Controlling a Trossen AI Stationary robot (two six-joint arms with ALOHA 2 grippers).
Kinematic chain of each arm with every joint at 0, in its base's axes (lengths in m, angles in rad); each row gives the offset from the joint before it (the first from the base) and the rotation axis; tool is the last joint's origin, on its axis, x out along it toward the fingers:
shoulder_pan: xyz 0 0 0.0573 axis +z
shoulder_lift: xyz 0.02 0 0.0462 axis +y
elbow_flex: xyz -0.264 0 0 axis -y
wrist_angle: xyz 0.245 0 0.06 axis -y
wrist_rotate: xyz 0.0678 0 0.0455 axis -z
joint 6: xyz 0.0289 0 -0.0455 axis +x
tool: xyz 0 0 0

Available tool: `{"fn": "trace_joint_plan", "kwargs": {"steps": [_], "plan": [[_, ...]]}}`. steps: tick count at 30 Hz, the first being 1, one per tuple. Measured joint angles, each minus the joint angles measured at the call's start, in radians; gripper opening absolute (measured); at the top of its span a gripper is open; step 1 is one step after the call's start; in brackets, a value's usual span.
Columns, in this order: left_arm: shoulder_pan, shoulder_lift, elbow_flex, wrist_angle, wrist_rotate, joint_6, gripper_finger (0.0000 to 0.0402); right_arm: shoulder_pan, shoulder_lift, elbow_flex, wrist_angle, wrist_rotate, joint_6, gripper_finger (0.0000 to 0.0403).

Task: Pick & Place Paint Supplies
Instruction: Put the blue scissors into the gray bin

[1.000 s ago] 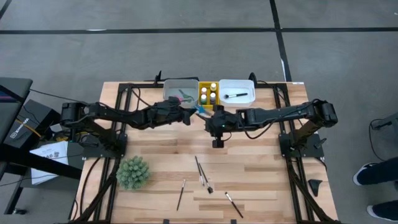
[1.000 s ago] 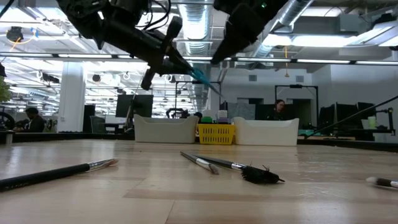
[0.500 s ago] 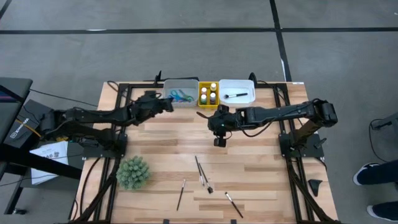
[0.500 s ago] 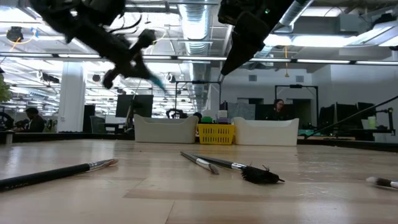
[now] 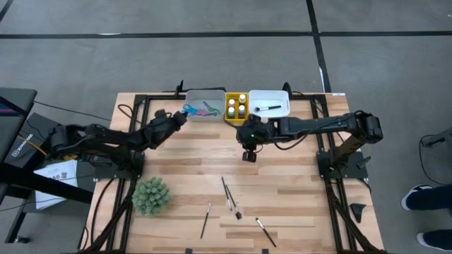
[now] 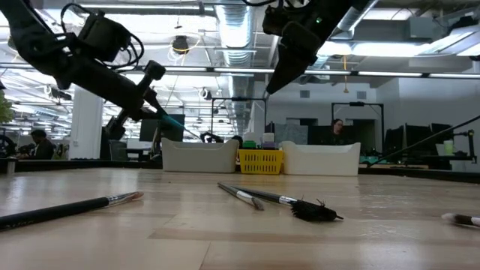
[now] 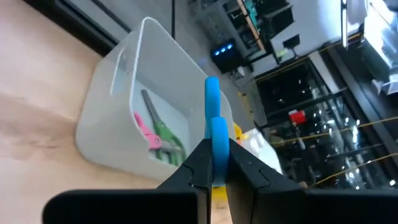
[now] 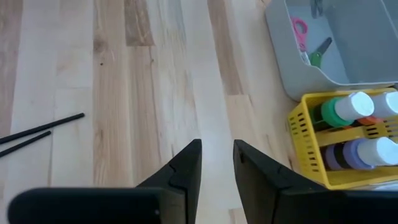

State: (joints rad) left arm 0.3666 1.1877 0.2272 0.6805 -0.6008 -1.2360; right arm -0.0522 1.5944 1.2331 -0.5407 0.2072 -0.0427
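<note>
Blue-handled scissors (image 7: pixel 212 134) pinched in the left gripper (image 7: pixel 213 163), poised beside the grey tray (image 5: pixel 206 114) for dropping; right gripper (image 8: pixel 217 163) hovers, slightly parted, empty.

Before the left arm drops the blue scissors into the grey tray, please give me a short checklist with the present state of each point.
1. Left claw shut on the blue scissors: ok.
2. Blue scissors above the grey tray: cannot tell; in the high view they show at its left edge.
3. Room in the tray: ok, only the pink scissors and green scissors lie inside.
4. Right claw clear of the tray: ok, it hangs over bare table, holding nothing.
5. Yellow basket with bottles out of the way: ok, beside the tray.
</note>
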Motion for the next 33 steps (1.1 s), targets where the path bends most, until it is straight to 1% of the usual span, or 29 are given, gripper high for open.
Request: {"fn": "trace_joint_plan", "kwargs": {"steps": [3, 6, 12, 17, 22, 33], "plan": [[0.039, 0.042, 0.000, 0.048, 0.016, 0.000, 0.0013, -0.007, 0.000, 0.000, 0.000, -0.004, -0.002, 0.0087], [0.086, 0.100, 0.000, 0.079, 0.083, -0.001, 0.0013, -0.011, 0.000, 0.000, 0.000, -0.008, -0.008, 0.0087], [0.147, 0.196, 0.002, 0.229, 0.150, -0.003, 0.0013, -0.016, 0.000, 0.000, 0.000, -0.025, -0.009, 0.0087], [0.179, 0.254, 0.033, 0.235, 0.214, -0.001, 0.0013, -0.022, 0.000, 0.000, 0.005, -0.026, -0.009, 0.0087], [0.179, 0.283, 0.062, 0.238, 0.216, 0.000, 0.0013, -0.031, 0.000, 0.000, 0.005, -0.025, -0.006, 0.0087], [0.179, 0.301, 0.062, 0.226, 0.215, 0.000, 0.0013, -0.036, 0.000, 0.000, 0.007, -0.027, 0.009, 0.0087]]}}
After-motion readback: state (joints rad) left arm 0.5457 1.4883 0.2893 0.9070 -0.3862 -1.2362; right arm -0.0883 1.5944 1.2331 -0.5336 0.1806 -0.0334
